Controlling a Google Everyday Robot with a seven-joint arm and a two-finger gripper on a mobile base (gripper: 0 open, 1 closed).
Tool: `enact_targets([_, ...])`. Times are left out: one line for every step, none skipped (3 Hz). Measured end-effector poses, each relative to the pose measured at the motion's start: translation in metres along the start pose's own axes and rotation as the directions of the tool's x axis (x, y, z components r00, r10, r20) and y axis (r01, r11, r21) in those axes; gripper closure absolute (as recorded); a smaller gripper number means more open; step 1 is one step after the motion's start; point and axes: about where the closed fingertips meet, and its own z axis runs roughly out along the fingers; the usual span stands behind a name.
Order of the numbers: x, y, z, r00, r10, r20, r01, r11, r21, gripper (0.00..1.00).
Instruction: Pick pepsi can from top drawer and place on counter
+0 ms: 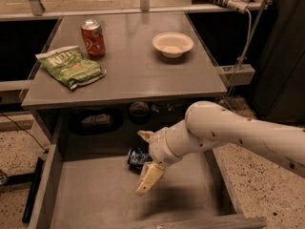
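Dark-blue pepsi can (pixel 135 155) lies sideways near the top drawer's (pixel 95 194) middle; we log the gripper (pixel 143 163) at it, fingers spread apart, presumably to straddle it.

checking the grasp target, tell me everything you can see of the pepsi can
The pepsi can is dark blue with white markings and looks like metal. It lies on its side on the floor of the drawer, toward the back, near the middle. Its right part is hidden behind the gripper, whose open fingers stand one above and one below the can in the picture. Whether they touch it cannot be told.
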Motion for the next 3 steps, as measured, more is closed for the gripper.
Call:
enact_targets([0.013, -0.018, 0.002, 0.999, -0.008, -0.051, 0.012, 0.9969, 0.078, 0.0])
enact_targets([0.03, -0.033, -0.003, 0.997, 0.007, -0.083, 0.007, 0.9867, 0.162, 0.0])
enact_targets([0.044, -0.036, 0.0, 0.995, 0.021, -0.095, -0.002, 0.9816, 0.191, 0.0])
